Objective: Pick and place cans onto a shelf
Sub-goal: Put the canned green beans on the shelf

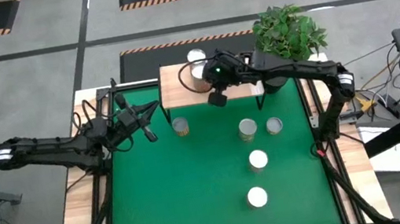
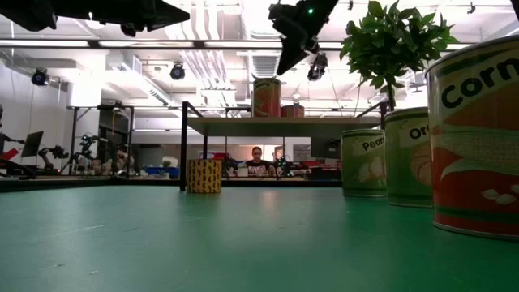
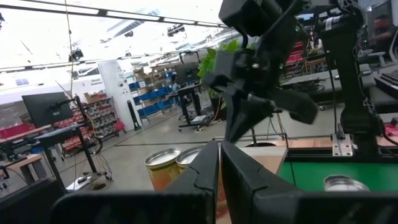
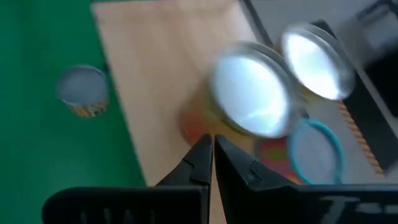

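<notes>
- Cans: two stand close together on the shelf (image 1: 181, 91) at the table's far edge, the near shelf can (image 4: 252, 99) and a second one (image 4: 317, 62) just beyond it; in the high view two white tops show clearly past the right arm.
- A small yellow can (image 1: 180, 126) stands on the green mat (image 1: 197, 200) just in front of the shelf's left legs.
- Four more cans stand on the mat's right half: a pair side by side (image 1: 248, 128) and (image 1: 274, 125), then one nearer (image 1: 258, 159), and the nearest (image 1: 257, 196).
- Right gripper (image 4: 211, 146) hangs over the shelf beside the two cans, its fingers clenched together on nothing.
- Left gripper (image 3: 219, 163) waits above the table's left side, level with the shelf's front, fingers likewise pressed together and empty.
- A potted plant (image 1: 289, 31) sits at the far right corner.
- A blue ring (image 4: 317, 152) seems to lie by the shelf's edge, though blur makes it hard to say.
</notes>
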Controlling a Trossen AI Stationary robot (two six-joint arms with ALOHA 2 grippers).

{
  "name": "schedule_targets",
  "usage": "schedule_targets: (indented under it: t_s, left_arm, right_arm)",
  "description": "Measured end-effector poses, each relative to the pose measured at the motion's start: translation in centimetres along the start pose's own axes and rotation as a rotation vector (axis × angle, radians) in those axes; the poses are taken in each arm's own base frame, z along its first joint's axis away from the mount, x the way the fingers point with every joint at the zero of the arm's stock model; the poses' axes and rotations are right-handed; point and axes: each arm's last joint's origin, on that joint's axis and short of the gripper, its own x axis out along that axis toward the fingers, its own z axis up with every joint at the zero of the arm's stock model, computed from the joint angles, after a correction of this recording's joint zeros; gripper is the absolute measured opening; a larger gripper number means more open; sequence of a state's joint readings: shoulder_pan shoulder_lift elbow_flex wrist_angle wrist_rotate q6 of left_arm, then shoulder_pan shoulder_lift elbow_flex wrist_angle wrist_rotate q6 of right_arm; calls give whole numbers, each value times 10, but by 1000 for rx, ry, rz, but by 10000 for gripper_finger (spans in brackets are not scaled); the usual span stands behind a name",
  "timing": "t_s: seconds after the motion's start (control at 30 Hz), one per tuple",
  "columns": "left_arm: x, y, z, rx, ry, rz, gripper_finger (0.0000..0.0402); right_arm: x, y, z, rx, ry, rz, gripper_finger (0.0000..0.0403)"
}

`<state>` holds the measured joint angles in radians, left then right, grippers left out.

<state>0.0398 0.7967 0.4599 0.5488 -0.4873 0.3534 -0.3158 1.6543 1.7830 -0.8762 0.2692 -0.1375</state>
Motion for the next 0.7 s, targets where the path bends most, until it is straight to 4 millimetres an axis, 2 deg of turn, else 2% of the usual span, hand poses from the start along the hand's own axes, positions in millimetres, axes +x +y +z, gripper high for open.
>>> schedule_targets:
  t_s: [0.17,0.33,0.7]
  left_arm:
    - [0,0,0,0,1,0,0]
    - [0,0,0,1,1,-1,0]
    - [0,0,0,2,3,-1,0]
  right_arm:
    - [5,-20,-5,31,51,-94,9]
    - [15,-30,-8,24,64,-112,9]
    - [29,-28,-4,-12,38,-114,9]
